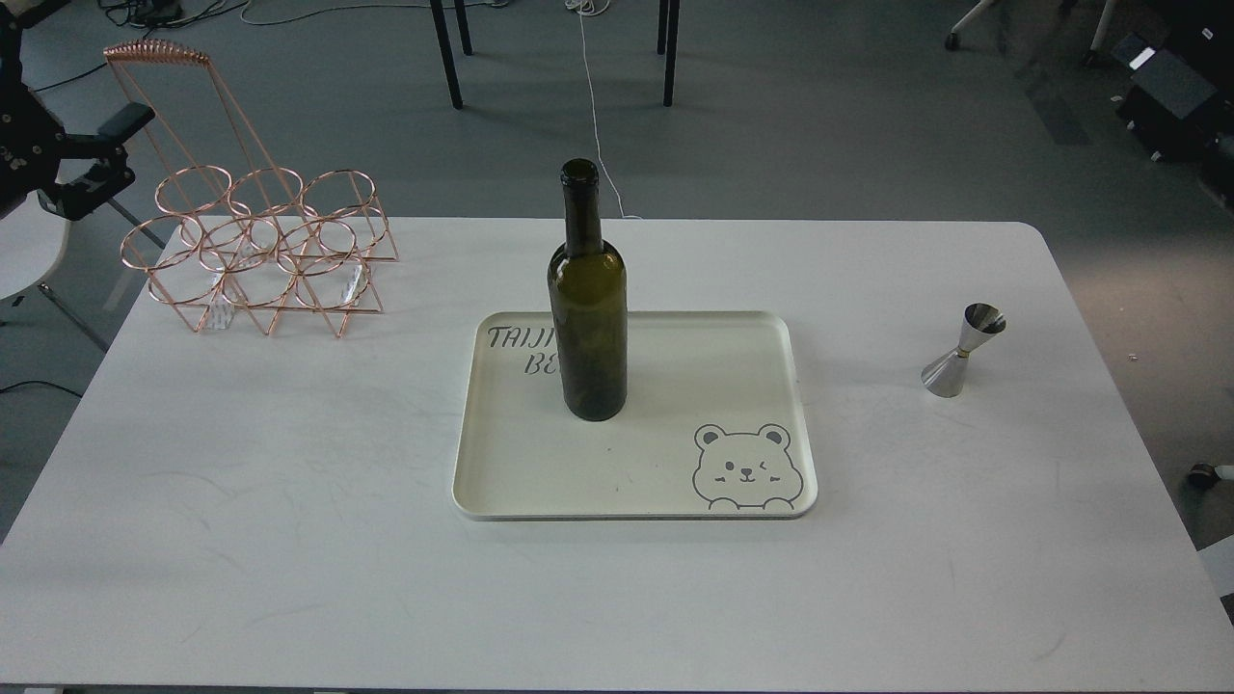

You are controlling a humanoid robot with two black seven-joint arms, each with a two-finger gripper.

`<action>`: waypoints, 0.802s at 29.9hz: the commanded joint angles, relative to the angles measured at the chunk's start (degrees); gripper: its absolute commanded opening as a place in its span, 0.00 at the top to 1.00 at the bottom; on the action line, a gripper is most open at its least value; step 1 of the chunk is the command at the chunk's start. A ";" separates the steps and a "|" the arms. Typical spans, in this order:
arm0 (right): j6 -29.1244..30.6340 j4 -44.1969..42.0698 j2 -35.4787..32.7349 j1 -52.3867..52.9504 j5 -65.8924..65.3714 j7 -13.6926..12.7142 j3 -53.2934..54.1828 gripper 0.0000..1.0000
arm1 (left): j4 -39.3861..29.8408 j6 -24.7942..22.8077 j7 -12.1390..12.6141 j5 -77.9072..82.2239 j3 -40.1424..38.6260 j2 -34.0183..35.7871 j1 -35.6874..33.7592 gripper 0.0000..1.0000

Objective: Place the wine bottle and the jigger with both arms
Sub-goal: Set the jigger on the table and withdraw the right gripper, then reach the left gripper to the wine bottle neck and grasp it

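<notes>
One bottle (588, 308) stands upright on the tray (675, 482), in its left half, covering part of the dark lettering there. It is open-topped and touched by nothing. One jigger (962, 351) stands on the bare table (289, 540), well to the right of the tray, leaning a little with its upper cup toward the right. One tray, cream, with one bear drawn at its near right corner. One copper wire rack (258, 246) sits at the table's far left, with six rings and one tall handle.

My left claw (108, 152) hangs at the left edge, beside the rack, its fingers spread and holding nothing. My right claw is in view at the top right.
</notes>
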 commanded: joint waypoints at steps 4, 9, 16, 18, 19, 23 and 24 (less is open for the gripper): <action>5.80 -7.51 4.60 -0.31 12.12 0.01 3.80 0.02 | -10.53 0.46 -0.04 27.55 -0.17 0.83 -4.04 0.02; 11.68 -13.83 6.63 -0.05 22.59 0.01 3.80 0.02 | -16.96 0.55 -0.13 49.87 -0.17 -2.32 -5.19 0.02; 16.96 -18.15 6.72 -0.05 24.63 0.01 7.39 0.02 | -19.43 3.62 -0.04 76.95 -0.09 -12.86 -6.41 0.02; 17.67 -18.85 6.72 -0.05 24.71 0.01 8.10 0.02 | -19.25 4.41 -0.04 82.76 0.00 -16.99 -6.77 0.03; 17.67 -19.03 6.72 -0.05 24.63 0.01 8.28 0.02 | -19.16 4.50 0.05 85.40 0.00 -18.75 -6.77 0.03; 17.76 -18.94 6.72 0.04 24.72 0.01 8.45 0.02 | -18.64 4.59 1.89 98.40 0.09 -24.65 -6.51 0.03; 17.76 -18.94 6.72 0.04 24.72 0.01 8.45 0.02 | -18.46 4.68 3.03 100.09 0.09 -25.70 -6.42 0.03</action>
